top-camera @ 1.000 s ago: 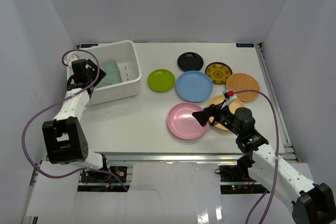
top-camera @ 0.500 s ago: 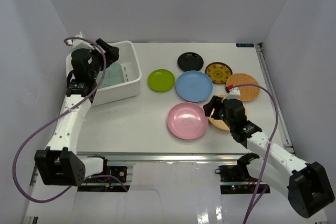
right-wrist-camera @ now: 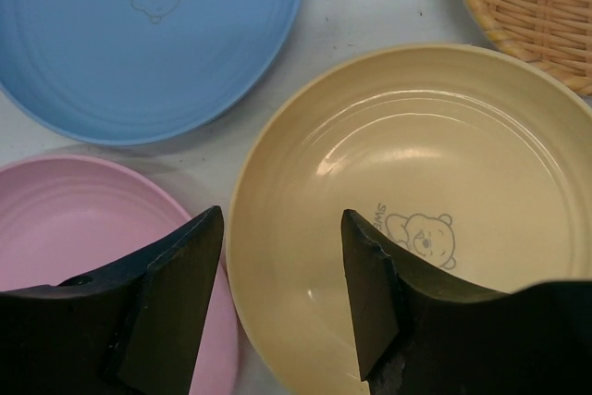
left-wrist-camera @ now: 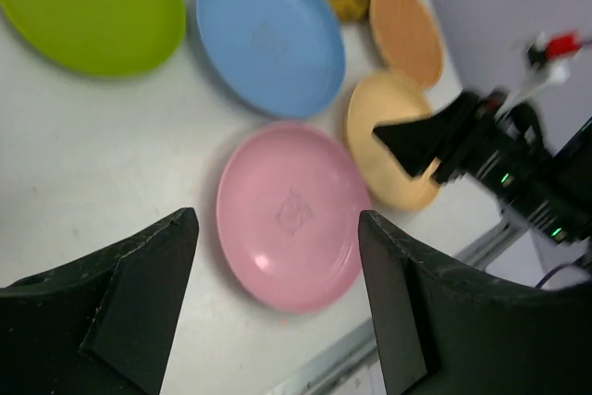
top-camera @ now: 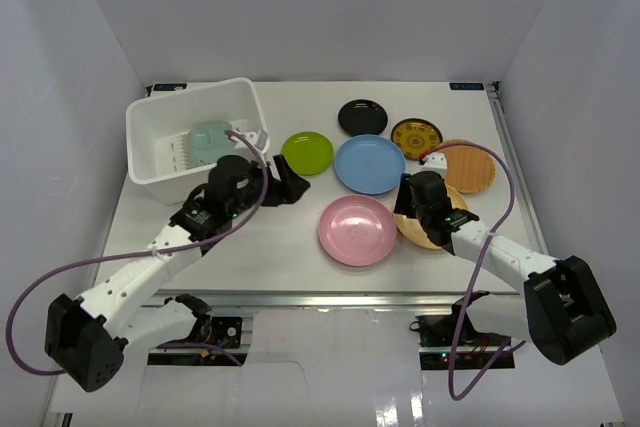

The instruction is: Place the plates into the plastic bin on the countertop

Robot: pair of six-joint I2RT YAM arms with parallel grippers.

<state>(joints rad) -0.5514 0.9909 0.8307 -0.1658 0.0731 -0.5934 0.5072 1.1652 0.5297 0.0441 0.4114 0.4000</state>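
Observation:
The white plastic bin (top-camera: 150,162) stands at the back left with the pale green divided tray (top-camera: 211,137) inside. On the countertop (top-camera: 250,237) lie the lime green (top-camera: 307,152), light blue (top-camera: 369,163), pink (top-camera: 356,231), black (top-camera: 362,117), yellow-patterned (top-camera: 416,137), orange (top-camera: 468,169) and tan (top-camera: 437,232) plates. My left gripper (top-camera: 291,185) is open and empty, hovering between the bin and the pink plate (left-wrist-camera: 294,215). My right gripper (top-camera: 407,197) is open, its jaws standing either side of the left rim of the tan plate (right-wrist-camera: 416,219).
Metal rails edge the countertop at right (top-camera: 512,167) and front. The pink plate (right-wrist-camera: 65,228) touches the tan one; the light blue plate (right-wrist-camera: 148,34) and orange woven plate (right-wrist-camera: 527,6) lie just beyond. The right gripper (left-wrist-camera: 416,141) shows in the left wrist view.
My left arm has swung from the bin's left side out over the table middle, toward the pink plate. My right gripper has drawn from over the pink plate to the tan plate's rim.

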